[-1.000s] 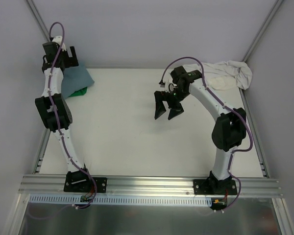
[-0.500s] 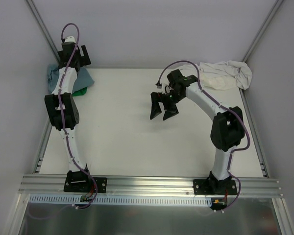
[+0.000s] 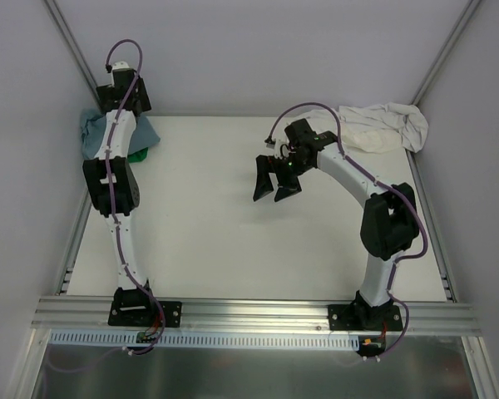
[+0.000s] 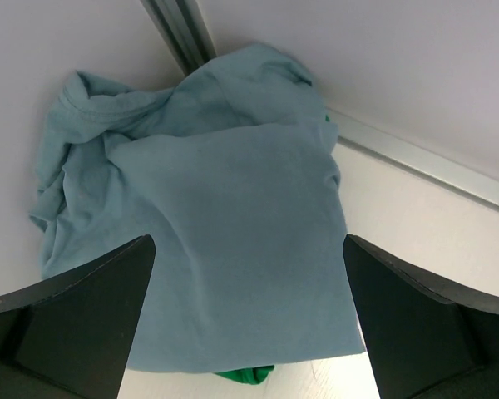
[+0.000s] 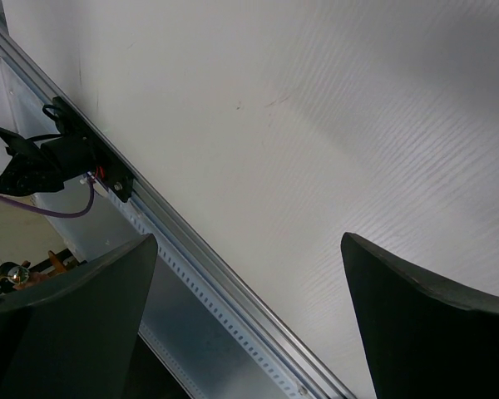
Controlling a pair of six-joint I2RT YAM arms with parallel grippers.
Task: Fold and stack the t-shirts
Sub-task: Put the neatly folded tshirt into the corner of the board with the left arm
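You see left gripper (image 4: 248, 241) fingers open, empty, over the blue t-shirt (image 3: 147, 133) at upper left; right gripper (image 3: 274, 189) fingers open over centre worktop (image 3: 200, 233).

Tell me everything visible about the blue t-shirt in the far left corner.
The slate-blue t-shirt is soft, cotton-looking cloth, loosely folded: a smooth flat panel on top, rumpled folds bunched behind. It lies in the table's far left corner over the green shirt, only an edge of which peeks out. The open left gripper hovers above, apparently not touching.
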